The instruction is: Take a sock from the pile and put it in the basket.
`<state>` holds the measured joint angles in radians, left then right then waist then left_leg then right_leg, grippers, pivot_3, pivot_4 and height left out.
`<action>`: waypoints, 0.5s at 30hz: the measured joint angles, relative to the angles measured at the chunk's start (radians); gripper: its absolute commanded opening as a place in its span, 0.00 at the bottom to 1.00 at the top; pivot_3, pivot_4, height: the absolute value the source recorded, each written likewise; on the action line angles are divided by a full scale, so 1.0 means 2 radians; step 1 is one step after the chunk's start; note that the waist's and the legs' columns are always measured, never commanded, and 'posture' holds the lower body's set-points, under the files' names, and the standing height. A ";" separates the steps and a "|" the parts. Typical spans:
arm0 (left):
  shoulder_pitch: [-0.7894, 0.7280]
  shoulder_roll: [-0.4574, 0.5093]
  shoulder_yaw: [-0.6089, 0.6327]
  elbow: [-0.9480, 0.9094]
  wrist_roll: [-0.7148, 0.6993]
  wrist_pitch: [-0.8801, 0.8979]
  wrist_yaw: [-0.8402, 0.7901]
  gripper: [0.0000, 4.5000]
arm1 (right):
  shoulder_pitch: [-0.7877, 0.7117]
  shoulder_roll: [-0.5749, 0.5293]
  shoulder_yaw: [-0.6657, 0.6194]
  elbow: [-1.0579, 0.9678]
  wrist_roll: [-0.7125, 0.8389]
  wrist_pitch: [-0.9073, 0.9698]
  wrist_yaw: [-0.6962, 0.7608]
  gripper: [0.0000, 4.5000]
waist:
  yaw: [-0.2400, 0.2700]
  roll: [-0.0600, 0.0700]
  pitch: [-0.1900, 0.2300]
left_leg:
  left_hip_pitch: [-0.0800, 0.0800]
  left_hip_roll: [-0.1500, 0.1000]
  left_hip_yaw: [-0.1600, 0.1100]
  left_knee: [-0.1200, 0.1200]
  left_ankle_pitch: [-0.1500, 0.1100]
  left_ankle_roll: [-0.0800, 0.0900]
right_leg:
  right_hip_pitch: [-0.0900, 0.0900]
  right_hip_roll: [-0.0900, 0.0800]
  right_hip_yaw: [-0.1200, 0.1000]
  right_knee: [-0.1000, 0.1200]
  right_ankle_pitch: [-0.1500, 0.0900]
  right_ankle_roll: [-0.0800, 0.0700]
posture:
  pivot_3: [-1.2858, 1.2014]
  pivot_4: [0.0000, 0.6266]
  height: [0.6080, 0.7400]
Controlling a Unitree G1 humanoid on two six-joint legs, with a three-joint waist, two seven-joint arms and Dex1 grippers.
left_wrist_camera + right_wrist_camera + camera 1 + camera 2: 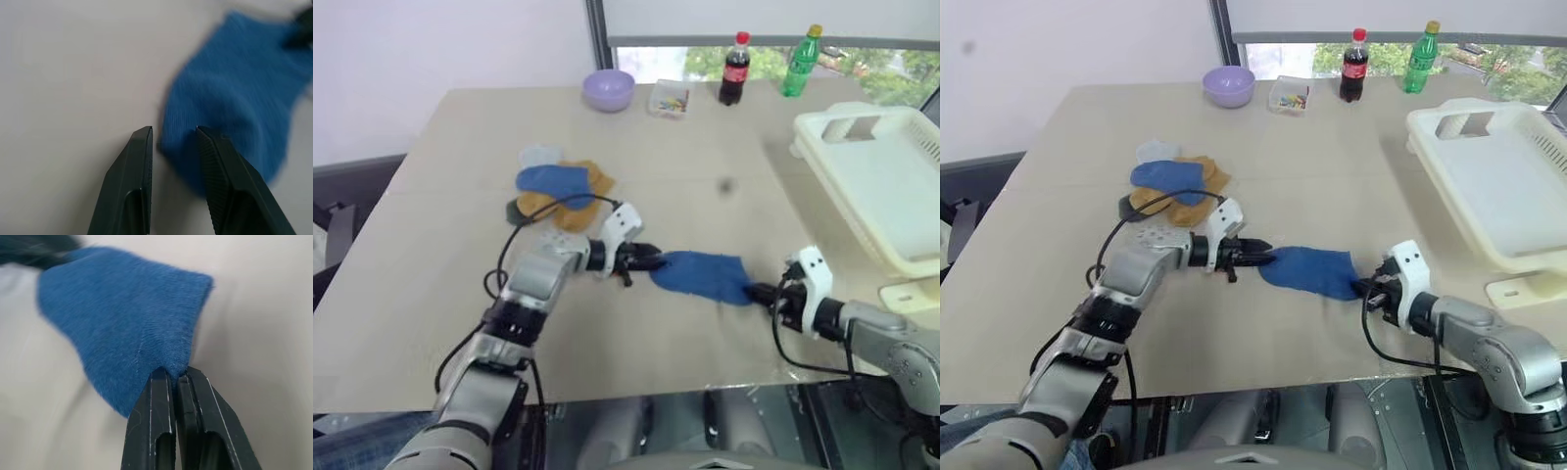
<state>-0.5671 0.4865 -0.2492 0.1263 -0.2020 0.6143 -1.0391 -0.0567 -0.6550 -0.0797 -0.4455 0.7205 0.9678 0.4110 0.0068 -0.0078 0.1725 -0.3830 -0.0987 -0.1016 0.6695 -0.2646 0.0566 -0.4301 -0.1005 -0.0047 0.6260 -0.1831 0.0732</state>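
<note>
The sock (702, 275) is royal blue, plain and soft, spread flat on the table (705, 166) in a broad, slightly crumpled shape with one rounded end and one squarer end. It lies stretched between the two grippers.

The right gripper (175, 377) is pinched tight on the sock's edge: its fingers (159, 401) stand together with a small fold of blue cloth squeezed between the tips, and the rest of the sock fans out ahead of it.

The left gripper (173, 133) is at the sock's opposite end, its jaws partly apart. One finger (220, 161) lies over the blue cloth at the sock's rim, the other over bare table just beside it; whether the fabric is caught between them cannot be told.

The pile (558, 186) sits beyond the left gripper, well apart from it, with another blue sock on top of mustard ones. The basket (891, 186) stands beyond the right gripper, to its outer side, apart from the sock.
</note>
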 measured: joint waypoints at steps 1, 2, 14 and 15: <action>0.009 0.005 0.003 -0.019 -0.004 0.014 0.000 0.33 | -0.001 -0.005 0.001 0.003 -0.006 -0.005 0.008 0.02 | 0.001 0.000 0.000 | 0.000 0.000 0.000 0.000 0.000 0.000 | 0.000 0.000 0.000 0.000 -0.001 0.001 | 0.52 0.24 0.94; 0.018 0.010 0.004 -0.034 -0.009 0.024 0.001 0.33 | 0.000 -0.010 0.002 0.005 -0.011 -0.009 0.014 0.02 | 0.001 0.000 0.000 | 0.000 0.000 0.000 0.000 0.000 0.000 | 0.000 0.000 0.000 0.000 -0.001 0.001 | 0.52 0.24 0.94; 0.125 0.068 -0.005 -0.226 -0.090 0.147 -0.002 0.33 | 0.030 -0.079 0.051 -0.002 -0.080 -0.124 0.169 0.77 | 0.003 0.000 0.000 | 0.000 0.000 0.000 0.000 0.000 0.000 | 0.000 0.000 0.000 0.000 -0.001 0.001 | 0.52 0.24 0.94; 0.128 0.075 -0.008 -0.233 -0.096 0.150 -0.003 0.33 | 0.032 -0.081 0.055 -0.001 -0.093 -0.140 0.176 0.88 | 0.003 0.000 0.000 | 0.000 0.000 0.000 0.000 0.000 0.000 | 0.000 0.000 0.000 0.000 -0.001 0.001 | 0.52 0.24 0.94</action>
<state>-0.3104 0.6361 -0.2644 -0.3395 -0.3932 0.9142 -1.0457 0.0065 -0.8170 0.0311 -0.4477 0.5344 0.6885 0.7628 0.0132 -0.0079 0.1727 -0.3835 -0.0979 -0.1015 0.6693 -0.2649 0.0565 -0.4305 -0.1009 -0.0047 0.6253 -0.1849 0.0760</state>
